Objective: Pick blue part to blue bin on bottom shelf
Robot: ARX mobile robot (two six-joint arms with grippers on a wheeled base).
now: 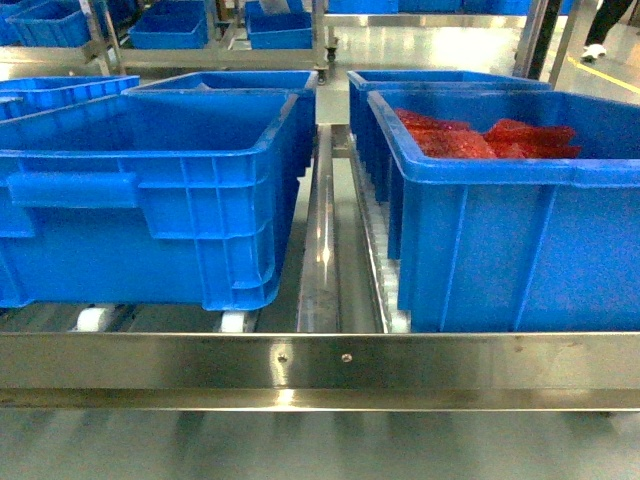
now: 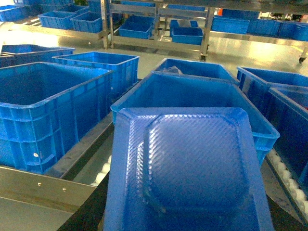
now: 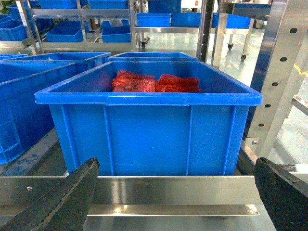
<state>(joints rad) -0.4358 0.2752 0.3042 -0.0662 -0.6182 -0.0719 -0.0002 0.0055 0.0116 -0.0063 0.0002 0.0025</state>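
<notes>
Your left gripper isn't visible itself, so I can't tell its grip, but the blue part (image 2: 185,173) fills its view, hovering before the blue bin (image 2: 192,98) on the bottom shelf (image 1: 320,362). Watch the near rim: it could catch. Right gripper (image 3: 173,195) hangs open.

Bright overhead light – glare streaks the front rail (image 1: 320,360) – edges slightly soft.

red parts (image 1: 485,138) in right-hand crate, distant racks (image 2: 159,24) of crates
</notes>
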